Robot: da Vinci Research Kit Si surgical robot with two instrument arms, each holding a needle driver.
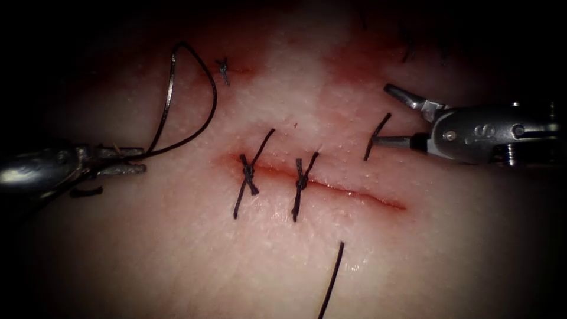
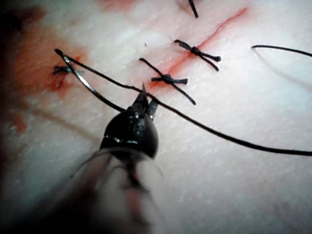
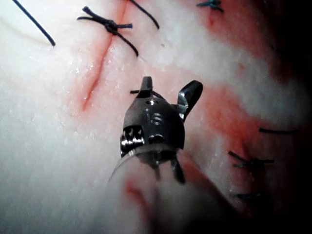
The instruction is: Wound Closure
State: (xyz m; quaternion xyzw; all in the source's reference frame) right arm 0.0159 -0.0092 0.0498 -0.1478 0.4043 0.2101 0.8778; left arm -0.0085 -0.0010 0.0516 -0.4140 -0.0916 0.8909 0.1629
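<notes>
Left tool: the left arm's steel needle driver [image 1: 133, 160] lies off the left end of the cut, its jaws drawn narrow on the needle. In the left wrist view the same jaws [image 2: 145, 101] pinch the needle near one of its ends.
Needle: the thin, curved grey steel needle [image 1: 167, 97] arcs up and away from the left jaws. It lies wholly out of the tissue, over the surface to the left of the cut.
Thread: the black suture thread [image 1: 208, 112] meets the needle's far end, loops round to the right and runs back to the left jaws. In the left wrist view it crosses at the jaws and trails on over the tissue [image 2: 229, 139].
Right tool: the right arm's steel needle driver [image 1: 381, 114] is above the right end of the cut, jaws spread wide and holding nothing. The right wrist view shows the same wide gape [image 3: 170, 84].
Short thread piece: a short black cut end of thread [image 1: 378, 136] lies at the tip of the right tool's lower jaw; whether they touch cannot be told.
Cut: the narrow red cut [image 1: 354, 194] runs across the pale pork-belly tissue [image 1: 177, 260].
Stitches: two black knotted stitches [image 1: 248, 172] [image 1: 301, 180] cross its left half; its right half is unstitched.
Red fluid: it lines the cut and stains the tissue above it [image 1: 348, 65].
Loose strand: another black thread [image 1: 333, 277] lies below the cut.
</notes>
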